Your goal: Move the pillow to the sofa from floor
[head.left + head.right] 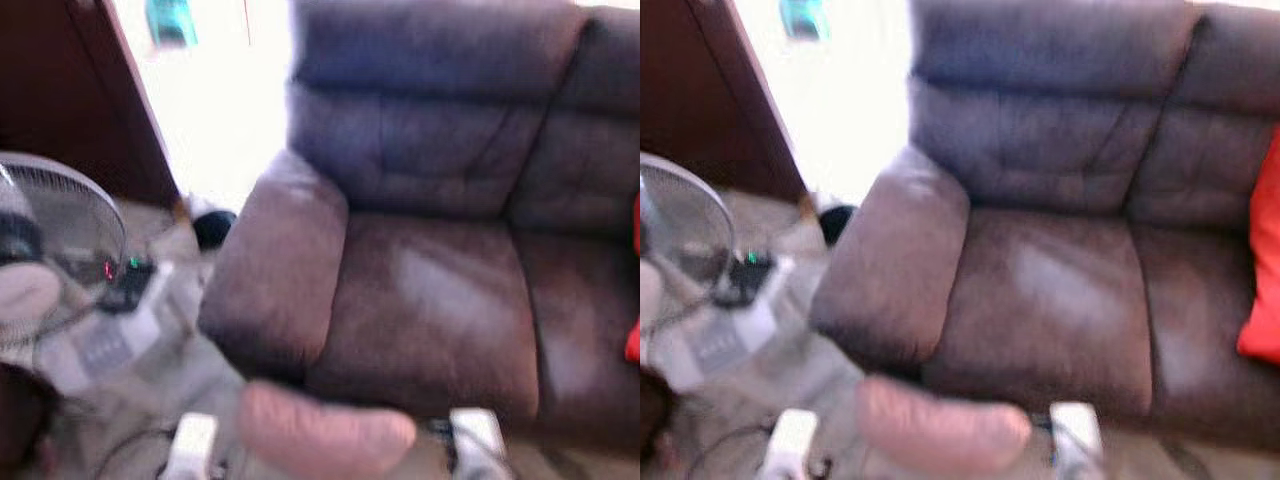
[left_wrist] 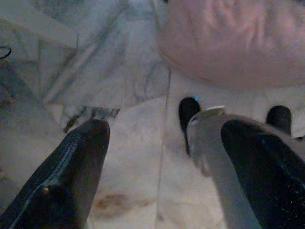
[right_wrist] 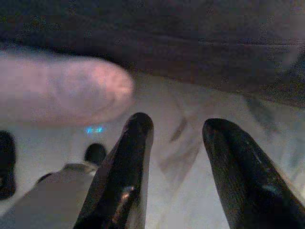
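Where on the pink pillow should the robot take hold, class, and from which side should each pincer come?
At its two ends. The pillow lies crosswise, a long soft roll before the sofa, between the arms. Probably best to bring the left pincer in from its left end and the right pincer from its right end, then squeeze inward.

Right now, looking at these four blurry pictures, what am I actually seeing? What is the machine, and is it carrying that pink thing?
This is a wheeled robot with two arms. The top two pictures come from cameras in its head, looking down at a brown sofa. A pink pillow sits low between its two arms, in front of the sofa. The other two pictures come from cameras on its wrists, looking along each gripper's two black fingers. The left gripper and right gripper both have their fingers spread, with the pillow beside them, not between them. How the pillow is supported I cannot tell. A standing fan is at the left; a red cushion lies on the sofa.
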{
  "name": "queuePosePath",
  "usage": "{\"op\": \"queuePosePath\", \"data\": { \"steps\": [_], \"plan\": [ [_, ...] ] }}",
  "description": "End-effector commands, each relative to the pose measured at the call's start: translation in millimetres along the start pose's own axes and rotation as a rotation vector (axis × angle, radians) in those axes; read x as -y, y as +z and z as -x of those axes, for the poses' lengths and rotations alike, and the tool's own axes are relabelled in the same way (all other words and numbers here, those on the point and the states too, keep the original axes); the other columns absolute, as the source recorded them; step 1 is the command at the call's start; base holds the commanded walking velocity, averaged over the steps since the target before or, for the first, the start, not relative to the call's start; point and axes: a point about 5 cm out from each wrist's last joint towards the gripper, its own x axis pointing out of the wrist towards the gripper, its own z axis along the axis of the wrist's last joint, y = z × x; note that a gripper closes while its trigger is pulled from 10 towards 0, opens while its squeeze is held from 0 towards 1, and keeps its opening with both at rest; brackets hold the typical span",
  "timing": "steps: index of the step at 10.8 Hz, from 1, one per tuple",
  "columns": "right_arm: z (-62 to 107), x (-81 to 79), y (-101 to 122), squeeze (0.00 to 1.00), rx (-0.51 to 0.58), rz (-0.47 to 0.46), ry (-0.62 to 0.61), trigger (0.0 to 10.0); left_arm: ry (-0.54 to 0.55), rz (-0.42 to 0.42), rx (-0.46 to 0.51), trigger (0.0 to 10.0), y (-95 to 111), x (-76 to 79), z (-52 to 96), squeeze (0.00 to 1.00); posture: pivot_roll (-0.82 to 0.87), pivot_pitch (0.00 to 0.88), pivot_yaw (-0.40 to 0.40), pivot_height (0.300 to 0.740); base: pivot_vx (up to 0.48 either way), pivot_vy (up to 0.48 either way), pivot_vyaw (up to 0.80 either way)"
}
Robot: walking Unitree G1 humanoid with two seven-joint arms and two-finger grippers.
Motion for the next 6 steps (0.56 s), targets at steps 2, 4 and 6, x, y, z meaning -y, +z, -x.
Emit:
{"op": "queuePosePath", "data": {
  "steps": [2,4,6],
  "plan": [
    [2.0,6.0,-10.0,0.00,-0.024,-0.003,-0.013,10.0,-0.010,-0.007,-0.006,10.0,-4.0,2.9,0.8,0.00,0.02,0.099,-0.011,0.740,0.000,0.000,0.00],
    [2.0,6.4,-10.0,0.00,-0.025,-0.005,-0.013,10.0,-0.006,-0.010,-0.008,10.0,-3.5,3.0,0.6,0.00,0.02,0.102,-0.013,0.740,0.000,0.000,0.00],
    [2.0,6.3,-10.2,0.00,-0.027,-0.006,-0.013,10.0,-0.003,-0.003,-0.015,10.0,-3.5,4.1,0.3,0.00,0.02,0.104,-0.015,0.740,0.000,0.000,0.00]
  ]
}}
